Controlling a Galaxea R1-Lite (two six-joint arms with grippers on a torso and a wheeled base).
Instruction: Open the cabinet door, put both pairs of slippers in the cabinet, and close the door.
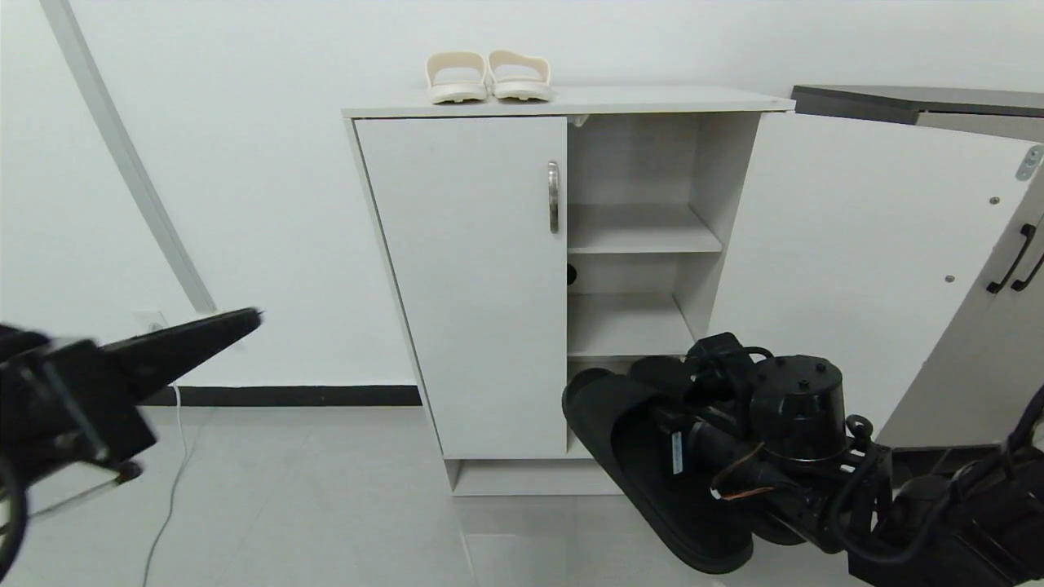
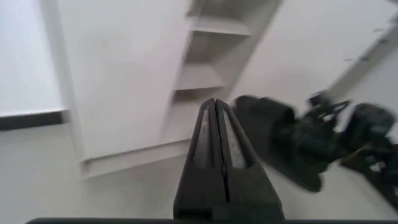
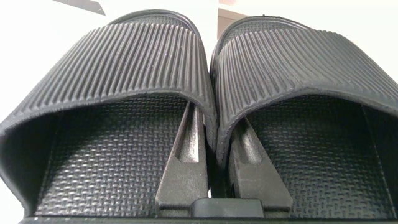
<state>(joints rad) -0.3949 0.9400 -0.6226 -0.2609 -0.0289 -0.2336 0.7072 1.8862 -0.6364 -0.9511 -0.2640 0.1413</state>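
Note:
The white cabinet (image 1: 461, 285) has its right door (image 1: 856, 261) swung open, showing bare shelves (image 1: 636, 232); its left door is closed. A pair of cream slippers (image 1: 488, 77) rests on the cabinet top. My right gripper (image 3: 216, 155) is shut on a pair of black slippers (image 1: 652, 456), one finger (image 3: 186, 155) inside each slipper, pinching the two inner walls together. It holds them in the air in front of the open lower compartment. My left gripper (image 2: 214, 109) is shut with nothing in it, out to the left of the cabinet; it also appears as the left gripper (image 1: 236, 320).
A grey cabinet (image 1: 979, 269) with black handles stands behind the open door on the right. A white cable (image 1: 175, 481) trails over the glossy floor at the left. A black baseboard (image 1: 285, 396) runs along the wall.

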